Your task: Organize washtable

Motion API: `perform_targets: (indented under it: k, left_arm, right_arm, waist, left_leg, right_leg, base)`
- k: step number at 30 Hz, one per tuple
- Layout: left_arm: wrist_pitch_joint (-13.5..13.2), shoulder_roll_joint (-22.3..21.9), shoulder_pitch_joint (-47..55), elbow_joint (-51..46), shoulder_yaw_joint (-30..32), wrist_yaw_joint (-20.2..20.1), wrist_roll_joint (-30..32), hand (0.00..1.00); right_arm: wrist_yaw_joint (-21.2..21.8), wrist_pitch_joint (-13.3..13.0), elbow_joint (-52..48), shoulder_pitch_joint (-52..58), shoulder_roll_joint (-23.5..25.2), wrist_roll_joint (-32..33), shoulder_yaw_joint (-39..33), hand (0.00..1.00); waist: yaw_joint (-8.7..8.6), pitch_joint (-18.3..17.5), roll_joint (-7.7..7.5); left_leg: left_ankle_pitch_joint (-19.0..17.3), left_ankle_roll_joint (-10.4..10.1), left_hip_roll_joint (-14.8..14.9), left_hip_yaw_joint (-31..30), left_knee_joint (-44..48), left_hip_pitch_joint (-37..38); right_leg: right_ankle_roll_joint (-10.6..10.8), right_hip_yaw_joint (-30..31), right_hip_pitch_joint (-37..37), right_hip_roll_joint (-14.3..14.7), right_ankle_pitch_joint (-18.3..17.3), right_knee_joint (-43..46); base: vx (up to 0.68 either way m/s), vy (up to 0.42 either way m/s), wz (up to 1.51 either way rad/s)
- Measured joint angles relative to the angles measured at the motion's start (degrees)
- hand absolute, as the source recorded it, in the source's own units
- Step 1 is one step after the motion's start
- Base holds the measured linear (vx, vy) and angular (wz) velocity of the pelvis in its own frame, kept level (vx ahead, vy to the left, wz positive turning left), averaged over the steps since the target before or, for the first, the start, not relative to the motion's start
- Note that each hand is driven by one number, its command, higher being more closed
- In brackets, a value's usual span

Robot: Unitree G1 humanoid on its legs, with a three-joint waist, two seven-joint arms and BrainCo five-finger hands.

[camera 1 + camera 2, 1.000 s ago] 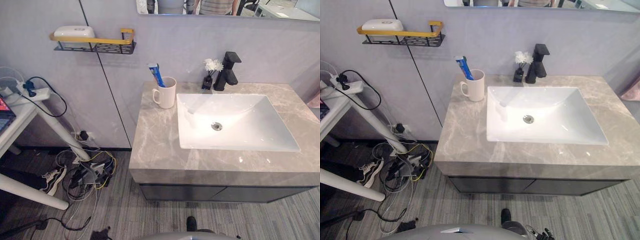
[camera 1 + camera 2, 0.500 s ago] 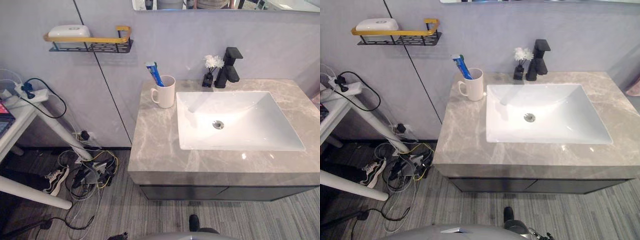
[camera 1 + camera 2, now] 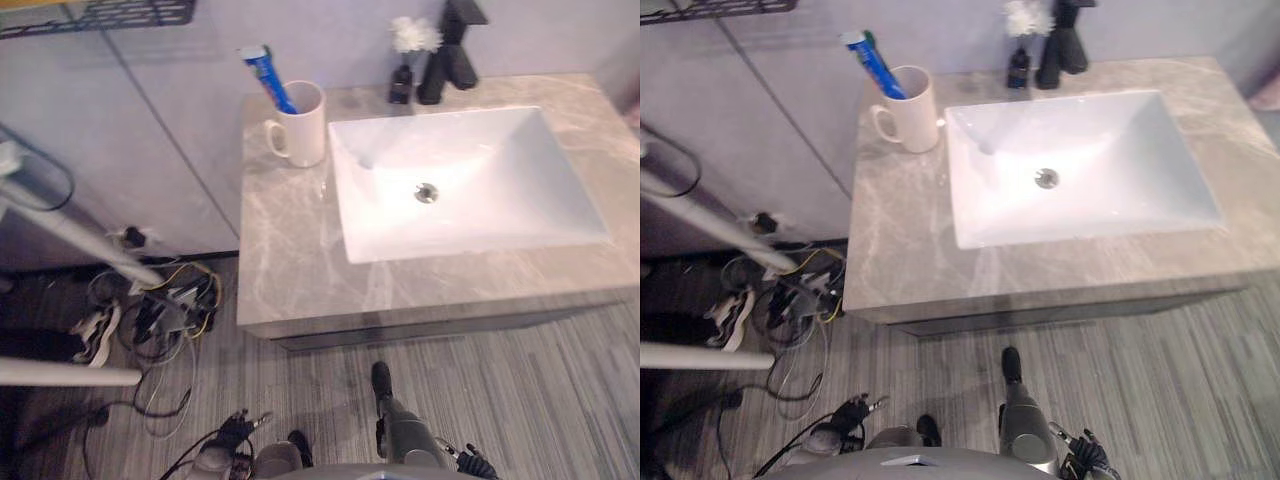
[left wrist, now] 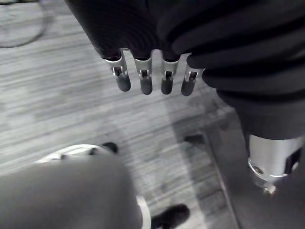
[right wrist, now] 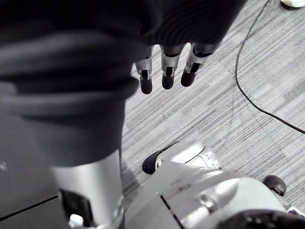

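A grey marble washtable [image 3: 290, 260] holds a white sink [image 3: 500, 190]. At its back left corner stands a white mug [image 3: 300, 125] with a blue toothpaste tube [image 3: 268, 75] in it. A black faucet [image 3: 455, 45] and a small dark vase with a white flower [image 3: 403, 60] stand behind the sink. My left hand [image 4: 145, 81] hangs over the floor with straight fingers and holds nothing. My right hand [image 5: 167, 71] also hangs low over the floor, fingers straight and empty. Both hands are well short of the washtable.
A black wire shelf [image 3: 100, 12] on the wall shows at the top left edge. Left of the cabinet lie tangled cables [image 3: 170, 300] and a shoe [image 3: 90, 330]. White table legs [image 3: 70, 235] slant across that side. Grey striped floor lies before the washtable.
The whole picture has shifted: the camera now looks further down, so the washtable sits higher in view and the wall shelf is nearly cut off. Nothing on the washtable has moved.
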Motion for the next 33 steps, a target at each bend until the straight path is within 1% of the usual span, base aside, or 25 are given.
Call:
perform_targets:
  k: [1,2,3,4,5,6,7,8,9,10,11,14,17,18,19,21,22,23,24,26,27,28,30,31,33]
  left_arm:
    - [-0.88,-0.1,-0.35,-1.77,0.28,0.06,-0.02,0.0]
    - [-0.99,-1.12,0.12,-1.99,0.37,0.29,-0.05,0.0]
    - [-0.93,-1.52,0.31,-1.89,0.46,0.37,-0.08,0.0]
    - [-0.5,-2.05,0.55,-1.28,1.36,0.47,-0.12,0.0]
    - [-0.31,-2.33,0.5,-0.85,1.73,0.47,-0.16,0.0]
    - [-0.16,-2.51,0.29,-0.85,2.93,0.47,-0.86,0.0]
    - [-0.23,-3.08,0.56,-0.94,3.08,0.54,-1.07,0.0]
    - [-0.34,-3.6,0.66,-0.95,3.11,0.54,-1.08,0.0]
    - [-0.18,-2.75,0.27,-0.95,3.21,0.66,-1.29,0.0]
    - [-0.2,-2.05,-0.11,-0.89,3.44,0.66,-2.28,0.0]
    - [-0.18,-2.05,-0.24,-0.79,3.71,0.66,-2.34,0.0]
    - [-0.19,-2.63,-0.46,0.28,3.79,0.7,-3.32,0.0]
    - [-0.24,-3.15,-0.54,0.78,4.6,0.65,-3.43,0.0]
    - [-0.21,-3.28,-0.56,0.77,5.35,0.55,-3.31,0.0]
    - [-0.25,-3.69,-0.35,0.77,7.41,0.51,-3.3,0.0]
    - [-0.25,-4.35,0.27,0.86,9.55,0.51,-3.41,0.0]
    - [-0.25,-4.74,0.75,0.85,10.3,0.48,-3.35,0.0]
    - [-0.21,-5.23,0.88,0.88,11.34,0.22,-3.42,0.0]
    - [-0.23,-5.63,1.11,0.82,12.35,0.19,-3.42,0.0]
    - [-1.03,-6.65,2.54,-0.15,15.4,-0.23,-5.33,0.0]
    - [-1.08,-6.68,2.76,-0.32,16.09,-0.35,-5.69,0.0]
    - [-1.09,-6.55,3.17,-0.31,16.9,-0.46,-5.71,0.0]
    - [-1.12,-6.68,3.95,-0.23,19.11,-0.64,-5.73,0.0]
    - [-0.98,-6.63,5.02,-0.26,21.32,-0.68,-5.69,0.0]
    - [-0.31,-6.54,6.84,1.71,23.15,-1.21,-5.68,0.0]
  right_arm:
    - [-0.39,0.07,0.33,0.48,0.54,0.07,-0.56,0.0]
    - [-0.93,-0.13,0.35,1.74,0.92,1.1,-1.53,0.0]
    - [-0.96,-0.09,0.4,1.87,1.0,1.62,-1.99,0.0]
    - [-1.03,-0.1,0.38,1.55,1.17,1.84,-2.11,0.0]
    - [-0.96,-0.27,0.13,1.26,1.43,1.82,-2.12,0.0]
    - [-0.71,-0.32,0.46,0.58,1.64,1.45,-1.88,0.0]
    - [-0.45,0.11,0.82,-0.49,1.05,1.46,-2.08,0.0]
    - [-0.37,0.07,0.67,-0.7,0.48,1.44,-2.0,0.0]
    - [-0.2,0.02,0.72,-1.17,1.48,1.44,-0.95,0.0]
    - [-0.11,-0.01,0.61,-2.05,2.23,1.44,0.79,0.0]
    - [-0.07,-0.03,0.42,-2.6,2.6,1.42,1.4,0.0]
    - [0.92,-0.73,-0.35,-2.94,3.11,1.43,3.2,0.0]
    - [0.93,-1.71,-0.35,-2.05,3.19,1.59,3.25,0.0]
    - [0.95,-1.95,-0.38,-2.05,3.1,1.69,3.04,0.0]
    - [1.03,-2.54,-0.22,-1.84,2.75,2.12,2.86,0.0]
    - [1.02,-2.93,-0.24,-1.8,1.93,2.11,2.58,0.0]
    - [1.03,-2.92,-0.37,-1.32,1.2,1.98,2.1,0.0]
    - [0.95,-2.77,-0.12,-0.67,0.62,1.96,0.96,0.0]
    - [0.99,-2.66,0.22,-0.13,0.37,1.93,0.5,0.0]
    - [1.12,-1.65,1.17,2.53,-0.08,1.37,-0.14,0.0]
    - [1.12,-1.43,1.69,3.17,-0.3,1.03,-0.15,0.0]
    - [1.11,-1.12,2.74,4.45,-0.5,-0.82,-0.18,0.0]
    - [1.09,-1.07,2.95,5.6,-0.63,-1.32,-1.13,0.0]
    - [1.11,-1.07,2.95,5.82,-0.21,-2.82,-1.99,0.0]
    - [1.13,-1.2,2.75,6.27,0.57,-3.06,-3.11,0.0]
  waist:
    - [-0.63,0.16,-0.56]
    - [-0.59,0.06,-0.87]
    - [-0.56,-0.18,-1.18]
    - [-0.24,-0.67,-2.46]
    - [0.1,-0.55,-2.11]
    - [1.06,-0.32,-3.03]
    - [2.51,-1.63,-1.28]
    - [2.79,-1.81,-1.52]
    - [2.87,-1.96,-3.99]
    - [3.15,-2.18,-5.47]
    - [3.23,-2.35,-5.75]
    - [3.12,-2.22,-4.58]
    - [2.63,-1.86,-2.82]
    - [2.58,-1.41,-2.19]
    - [2.55,-0.99,-1.61]
    - [2.39,-0.79,-0.43]
    - [2.38,-1.07,-0.09]
    - [1.95,-0.87,0.24]
    - [1.71,-0.9,0.36]
    - [1.68,-0.94,0.51]
    - [1.64,-0.92,0.64]
    - [1.61,-1.0,0.93]
    - [1.23,-0.91,1.87]
    - [1.51,-1.1,1.38]
    - [1.51,-2.41,1.0]
  left_leg:
    - [0.11,-0.05,-0.61,0.38,-0.38,1.43]
    - [0.18,-0.06,-1.02,1.09,0.13,3.08]
    - [0.17,-0.05,-1.31,1.48,0.96,3.18]
    - [0.14,0.01,-2.07,2.55,3.05,2.55]
    - [0.39,0.43,-1.64,3.05,4.6,1.64]
    - [-0.74,0.5,-1.51,2.41,6.83,-1.65]
    - [4.63,2.51,-2.56,1.31,-1.94,-1.88]
    - [4.7,1.7,-2.39,2.6,-2.7,-1.78]
    - [4.82,1.87,-3.95,4.37,-1.53,-1.9]
    - [4.75,1.86,-3.97,5.71,0.07,-2.58]
    - [4.75,1.85,-3.59,6.25,1.03,-3.1]
    - [3.92,0.84,0.77,6.98,7.93,-3.58]
    - [0.87,-1.28,8.78,7.76,19.08,-3.49]
    - [0.62,-1.23,10.54,8.21,21.94,-3.5]
    - [0.87,-0.68,14.66,7.6,30.13,-3.46]
    - [3.5,2.19,16.09,1.55,37.71,-4.13]
    - [3.83,1.85,14.61,-4.23,41.14,-5.76]
    - [0.99,1.21,10.46,-8.96,42.2,-6.14]
    - [-0.21,0.87,8.15,-11.37,42.24,-6.74]
    - [-2.6,0.15,0.57,-17.09,37.42,-9.77]
    - [-2.56,0.07,-0.85,-18.65,34.19,-10.53]
    - [-2.39,-0.23,-3.2,-22.52,26.16,-11.57]
    - [-0.76,-2.42,-4.95,-31.04,14.66,-13.47]
    - [2.87,-4.0,-5.6,-32.97,13.11,-13.29]
    - [3.44,-3.05,-7.59,-33.62,14.41,-13.25]
  right_leg:
    - [-4.21,-5.49,-3.11,-3.24,-12.2,21.35]
    - [-5.5,-9.38,-1.25,-6.23,-14.57,31.52]
    - [-5.95,-11.03,0.25,-7.83,-14.59,32.97]
    - [-5.72,-13.96,1.79,-8.74,-14.91,30.05]
    - [-5.73,-15.46,2.92,-8.14,-14.87,27.43]
    - [-6.16,-14.79,5.53,-7.0,-14.47,19.7]
    - [-4.97,-13.29,7.6,-4.46,-14.99,12.82]
    - [-4.04,-14.19,7.46,-5.22,-17.38,14.78]
    - [-1.51,-14.03,8.74,-7.38,-20.57,15.16]
    - [-0.72,-13.98,10.87,-6.87,-20.92,9.32]
    - [-0.68,-14.08,11.76,-6.27,-20.67,6.61]
    - [-1.76,-13.49,17.67,-2.25,-17.25,-2.15]
    - [-3.34,-10.89,20.61,3.03,-17.31,-2.67]
    - [-3.97,-9.86,20.6,3.84,-17.71,-1.93]
    - [-5.92,-5.71,20.64,6.15,-19.0,1.22]
    - [-7.42,-0.05,20.48,8.53,-20.26,4.77]
    - [-7.8,4.06,20.23,9.51,-21.4,6.41]
    - [-8.77,9.25,20.38,10.38,-21.82,8.1]
    - [-9.16,11.06,20.42,10.47,-21.86,8.66]
    - [-9.63,18.97,19.54,11.35,-22.33,10.66]
    - [-9.64,20.58,19.26,11.67,-22.44,11.0]
    - [-9.44,23.36,18.42,12.42,-22.7,11.86]
    - [-9.4,27.53,17.39,14.49,-22.95,12.48]
    - [-9.24,31.03,16.65,15.3,-23.6,13.38]
    - [-7.71,36.49,15.63,15.83,-24.65,14.21]
  base:
    - [1.02,-0.321,-0.24]
    - [0.97,-0.342,-0.14]
    - [0.72,-0.295,-0.47]
    - [0.34,-0.196,-0.59]
    - [0.11,-0.134,-0.86]
    - [-0.18,-0.069,-0.99]
    - [-0.1,-0.029,-1.01]
    - [0.15,-0.073,-0.85]
    - [0.24,-0.083,-0.66]
    - [0.13,-0.107,-0.57]
    - [-0.1,-0.141,-0.63]
    - [-0.12,-0.14,-0.38]
    - [-0.12,-0.152,-0.46]
    - [-0.17,-0.183,-1.19]
    - [-0.16,-0.193,-1.38]
    - [-0.16,-0.246,-1.89]
    - [-0.08,-0.165,-2.31]
    - [-0.02,-0.067,-2.0]
    - [0.05,0.005,-1.85]
    - [0.02,0.04,-1.8]
    - [0.06,0.07,-1.73]
    - [0.12,0.104,-1.58]
    - [0.18,0.15,-1.52]
    - [0.21,0.154,-1.26]
    - [0.27,0.203,-1.49]
